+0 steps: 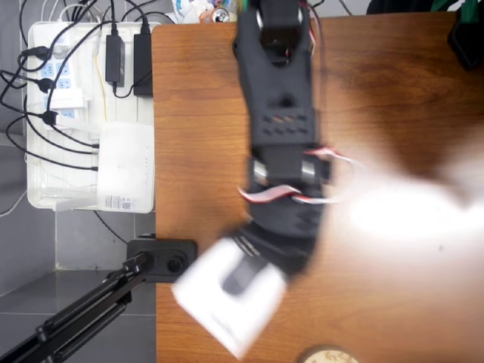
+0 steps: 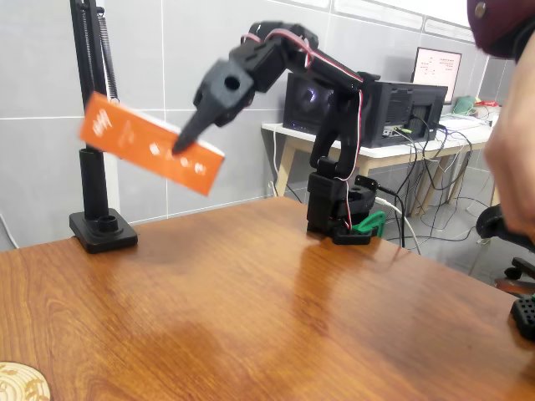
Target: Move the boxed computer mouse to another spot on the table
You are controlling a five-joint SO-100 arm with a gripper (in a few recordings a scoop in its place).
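While raised, gripper point(image 2: 188, 142) clamps boxed computer mouse point(image 2: 150, 144) (tilted)

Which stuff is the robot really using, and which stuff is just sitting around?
Using:
boxed computer mouse, held up in the air
gripper, shut on it
table

Just sitting around:
white tray of power strips
black lamp stand
round wooden disc

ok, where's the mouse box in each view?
Overhead view: boxed computer mouse at lower centre, white printed face up, blurred, at the gripper end of the arm.
Fixed view: boxed computer mouse upper left, orange underside showing, held clear above the table.
Shared landmark: black lamp-stand base at the table edge.
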